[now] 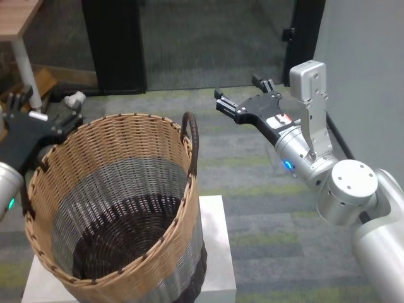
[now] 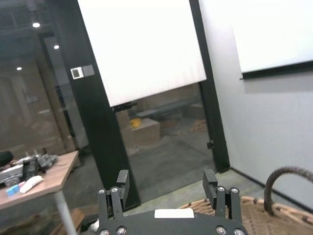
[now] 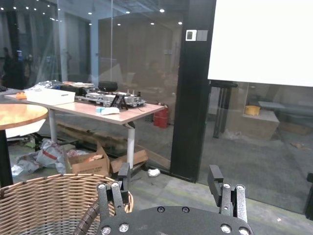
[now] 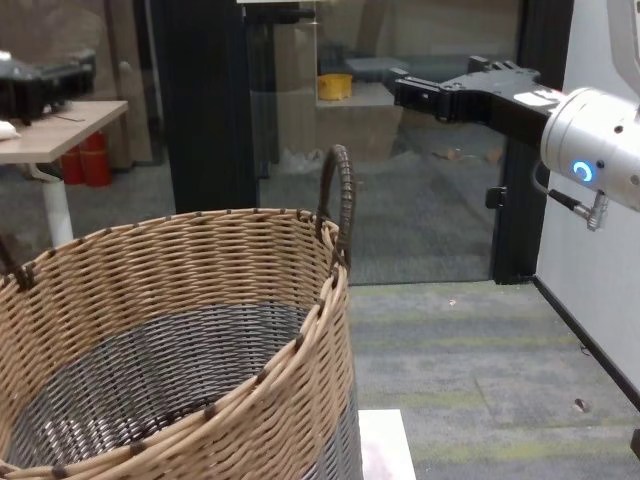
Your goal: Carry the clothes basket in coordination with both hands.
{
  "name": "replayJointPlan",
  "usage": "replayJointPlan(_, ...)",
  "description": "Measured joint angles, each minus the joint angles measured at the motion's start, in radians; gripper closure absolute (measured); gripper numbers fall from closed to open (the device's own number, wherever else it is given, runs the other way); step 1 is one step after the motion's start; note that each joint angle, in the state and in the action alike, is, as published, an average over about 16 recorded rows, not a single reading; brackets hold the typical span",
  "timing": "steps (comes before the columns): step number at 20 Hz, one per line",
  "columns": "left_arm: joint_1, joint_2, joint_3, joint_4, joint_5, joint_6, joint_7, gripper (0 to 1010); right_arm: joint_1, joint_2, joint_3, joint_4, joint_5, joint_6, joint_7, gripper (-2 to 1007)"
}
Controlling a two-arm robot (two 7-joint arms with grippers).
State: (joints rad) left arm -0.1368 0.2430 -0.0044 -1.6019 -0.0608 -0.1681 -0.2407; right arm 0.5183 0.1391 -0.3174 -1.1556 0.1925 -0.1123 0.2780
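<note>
1. The clothes basket (image 1: pixel 117 208) stands upright on a low white counter (image 1: pixel 214 252), below and between my two claws. I see nothing inside it.
2. My right claw (image 1: pixel 243 95) hangs in the air with its fingers spread wide and nothing between them. The nearer dark loop handle (image 1: pixel 190 142) sits off to the claw's inner side and a little below it, clearly apart.
3. My left claw (image 1: pixel 44 117) hangs in the air well above the opposite rim. In the left wrist view its fingers (image 2: pixel 122 183) stand wide and hold nothing. The handle on that side is mostly hidden behind the claw, but the chest view shows them clearly apart.
4. I judge the wicker to be light and fairly stiff, though the rim would likely flex under a one-sided pull. The weave is rough, so slipping seems unlikely.
5. The wrapped handles look like the right hold, one for each claw. I'd lift both sides evenly, or the basket will tilt off the counter.
</note>
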Motion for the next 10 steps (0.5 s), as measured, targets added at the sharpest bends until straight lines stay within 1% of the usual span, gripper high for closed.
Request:
replayJointPlan(5,-0.026,0.023,0.018,0.010,-0.042,-0.036,-0.044,10,-0.011,-0.003,0.017,-0.026,-0.020,0.007,-0.020,5)
replayJointPlan(10,-0.043,0.037,0.030,0.027,-0.083,-0.070,-0.068,10,-0.022,-0.005,0.030,-0.050,-0.035,0.011,-0.030,5)
